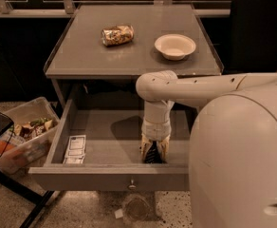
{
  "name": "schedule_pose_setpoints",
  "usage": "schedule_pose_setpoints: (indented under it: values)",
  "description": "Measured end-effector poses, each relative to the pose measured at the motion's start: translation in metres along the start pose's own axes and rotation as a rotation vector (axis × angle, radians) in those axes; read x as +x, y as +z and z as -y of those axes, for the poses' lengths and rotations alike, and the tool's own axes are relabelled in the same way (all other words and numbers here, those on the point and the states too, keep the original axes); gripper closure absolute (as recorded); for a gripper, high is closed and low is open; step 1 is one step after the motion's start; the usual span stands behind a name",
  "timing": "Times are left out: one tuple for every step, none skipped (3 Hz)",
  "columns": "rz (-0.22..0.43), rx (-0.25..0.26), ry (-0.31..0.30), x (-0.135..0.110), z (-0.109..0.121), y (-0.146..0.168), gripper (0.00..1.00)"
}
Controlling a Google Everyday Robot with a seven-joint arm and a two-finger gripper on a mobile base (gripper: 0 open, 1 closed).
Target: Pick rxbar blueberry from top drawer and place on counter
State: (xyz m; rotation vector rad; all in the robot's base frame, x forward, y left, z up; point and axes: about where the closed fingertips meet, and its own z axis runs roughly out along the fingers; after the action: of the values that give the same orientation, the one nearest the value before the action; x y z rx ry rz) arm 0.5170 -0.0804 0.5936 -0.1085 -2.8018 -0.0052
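1. starting at the fingers (163,148): two pale yellowish ones pointing straight down, closed in on a dark flat thing with pale print, the rxbar blueberry (152,155). it's pinched between them from either side, low in the drawer near the front wall.
2. the gripper (153,152) is inside the top drawer (110,177), right of the middle. its ribbed white wrist rises straight up to a rounded elbow.
3. counts: one gripper, one blue bar, one white printed packet (75,148), one can (117,34), one bowl (175,46) and one drawer, pulled open.
4. the packet lies flat in the drawer's left front corner, well apart from the gripper.
5. the drawer is wide, shallow and grey, with a small round knob (132,186) at the middle of its front panel.
6. the counter (91,51) above it is a flat grey top with a clear raised rim. the shiny crumpled gold-and-silver can lies on its side left of centre, and the round cream bowl sits to its right, apart from it.
7. what's in the way: the smooth white arm (200,87) crosses in front of the counter's near edge, and the big rounded robot body (243,160) covers the drawer's right end.
8. off to the left on the floor there's a clear plastic bin (24,137) full of mixed snacks.
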Motion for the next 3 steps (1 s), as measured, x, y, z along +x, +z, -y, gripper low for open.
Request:
schedule_pose_setpoints:
  values:
    - [0.059,-0.011,0.022,0.005,0.003,-0.013,1.0]
    - [0.129,-0.043,0.032,0.011,0.009,-0.03,1.0]
    - [0.225,-0.088,0.018,0.015,0.022,-0.059,1.0]
